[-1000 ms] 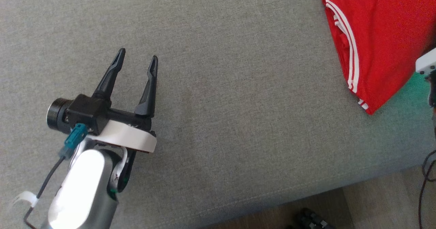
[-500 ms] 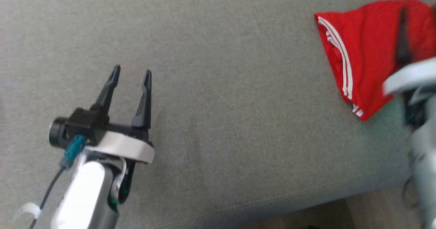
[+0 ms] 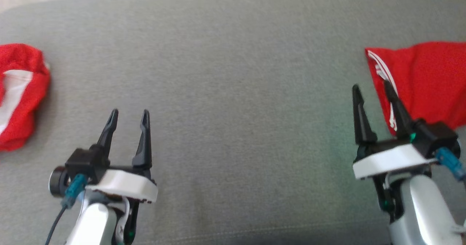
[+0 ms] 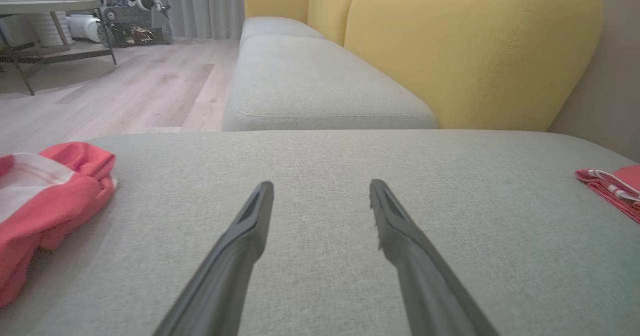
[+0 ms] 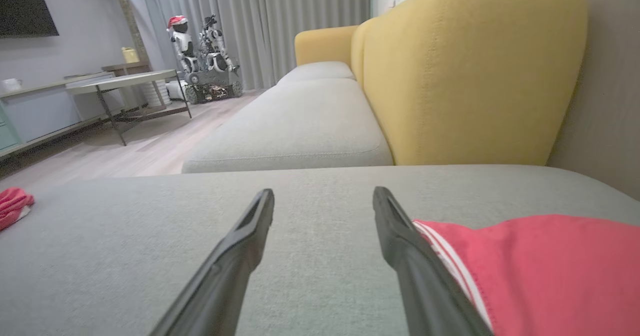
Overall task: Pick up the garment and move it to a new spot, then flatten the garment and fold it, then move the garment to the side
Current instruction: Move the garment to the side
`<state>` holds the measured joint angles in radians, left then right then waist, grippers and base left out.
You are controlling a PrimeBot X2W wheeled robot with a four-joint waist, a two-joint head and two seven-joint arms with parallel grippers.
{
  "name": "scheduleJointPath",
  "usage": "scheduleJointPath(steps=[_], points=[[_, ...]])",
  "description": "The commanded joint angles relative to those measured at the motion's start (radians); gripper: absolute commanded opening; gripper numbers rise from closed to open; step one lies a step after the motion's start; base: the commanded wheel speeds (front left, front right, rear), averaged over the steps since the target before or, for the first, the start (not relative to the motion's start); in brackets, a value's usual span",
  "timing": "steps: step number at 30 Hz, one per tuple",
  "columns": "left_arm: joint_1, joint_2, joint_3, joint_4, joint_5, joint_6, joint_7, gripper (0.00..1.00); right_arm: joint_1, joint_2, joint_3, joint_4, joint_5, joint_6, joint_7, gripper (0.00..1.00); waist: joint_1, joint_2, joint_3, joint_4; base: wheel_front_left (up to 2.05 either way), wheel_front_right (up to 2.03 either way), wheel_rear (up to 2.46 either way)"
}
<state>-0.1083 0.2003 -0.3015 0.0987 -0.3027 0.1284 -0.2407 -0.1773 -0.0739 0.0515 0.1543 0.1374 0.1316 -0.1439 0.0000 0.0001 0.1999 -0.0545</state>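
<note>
Seen from above on the head camera: one broad grey seat cushion (image 3: 233,74) with two red garments and two grippers over it. At the lower left, the left gripper (image 3: 129,113), two long dark fingers spread apart, empty, hovering over bare cushion. At the lower right, the right gripper (image 3: 370,86), likewise spread wide and gripping nothing, its outer finger crossing in front of the striped edge of the folded red garment (image 3: 429,81); contact there impossible to judge. That garment lying flat at the far right of the cushion, trimmed along one edge with two white stripes (image 5: 445,256). Well apart from it, at the far left edge, a crumpled red garment (image 3: 22,92) with one white panel. Along the left wrist camera: both fingers framing empty cushion, crumpled garment at the left, folded one at the right edge. Along the right wrist camera: folded garment just beside the right-hand finger. Beyond, a yellow backrest (image 5: 470,66), pale wood floor (image 4: 140,86), one low side table (image 5: 125,81), grey curtains (image 5: 260,26), and two small robot figures (image 5: 200,41), one wearing a red and white hat.
</note>
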Motion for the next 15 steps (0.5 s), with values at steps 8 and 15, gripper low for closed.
scheduleJointPath(steps=[8, 15], points=[[0.048, 0.032, 0.047, -0.029, -0.005, 0.014, -0.014, 1.00, 0.101, 0.019, 0.021, -0.131, -0.021, -0.001, 0.050, 1.00, 0.0000, -0.0001, -0.098, 0.054, 0.00, 0.00, 0.00], [0.095, 0.041, 0.035, -0.040, -0.003, 0.024, 0.002, 1.00, 0.184, 0.023, 0.003, -0.175, -0.015, -0.001, 0.071, 1.00, 0.0000, -0.0001, -0.157, 0.062, 0.00, 0.00, 0.00]])
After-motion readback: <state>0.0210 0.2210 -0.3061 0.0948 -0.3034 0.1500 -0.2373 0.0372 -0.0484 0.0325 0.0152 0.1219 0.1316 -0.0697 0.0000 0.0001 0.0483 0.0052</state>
